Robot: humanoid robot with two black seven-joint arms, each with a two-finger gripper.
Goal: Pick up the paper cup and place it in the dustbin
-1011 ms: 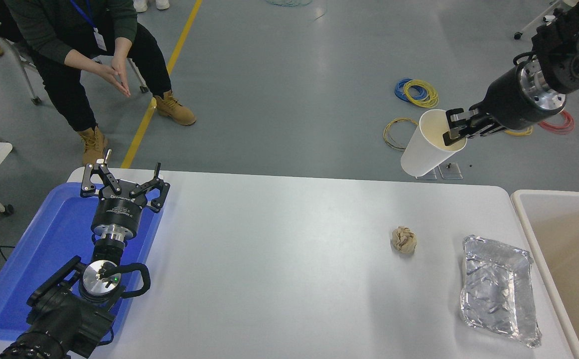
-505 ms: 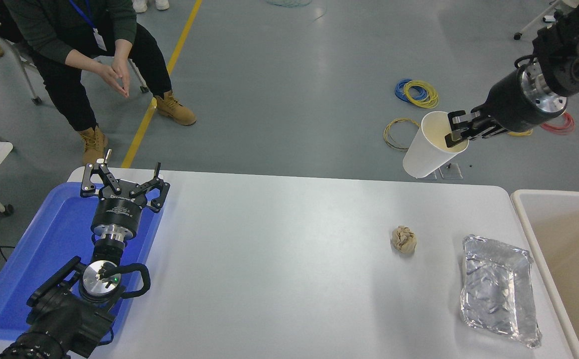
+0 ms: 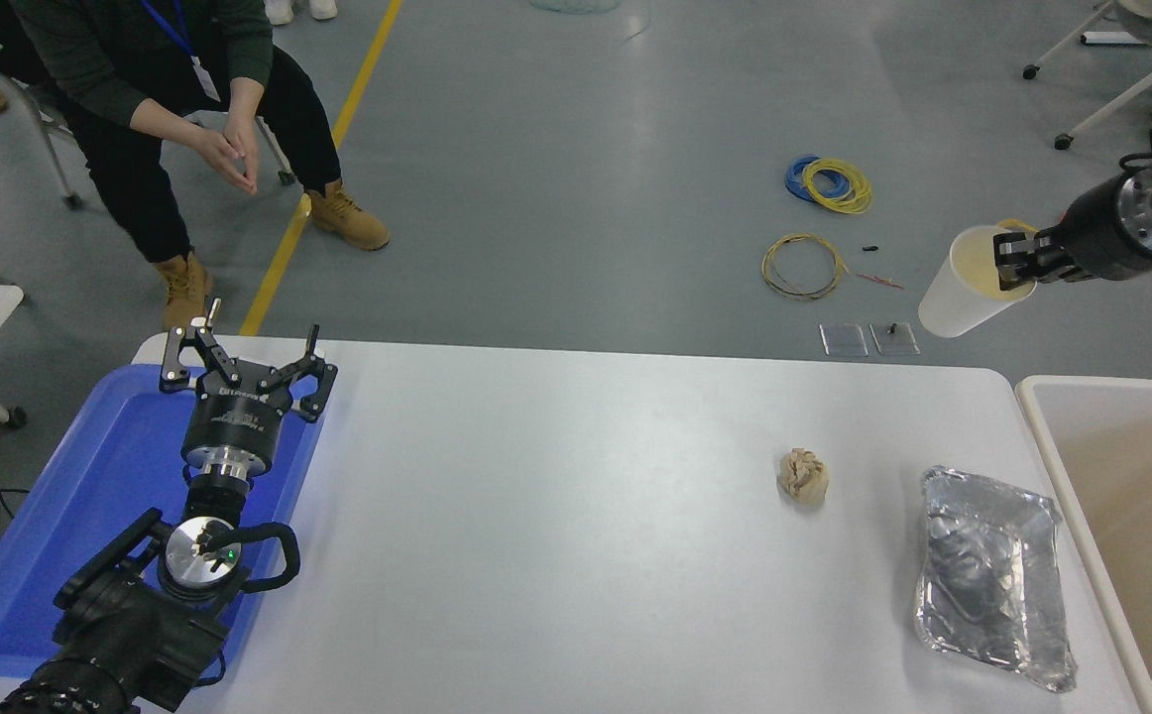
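Bright, even overhead light; soft shadows, sharp focus.

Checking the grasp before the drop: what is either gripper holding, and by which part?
The right gripper holds the paper cup by its rim. The left gripper holds nothing.

Black arms, silver wrist rings, black linkage-fingered left claw (image 3: 244, 359).

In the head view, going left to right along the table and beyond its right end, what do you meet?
blue tray → left gripper above the tray's far right corner → crumpled brown paper ball → foil tray → dustbin; paper cup, held aloft by the right gripper.
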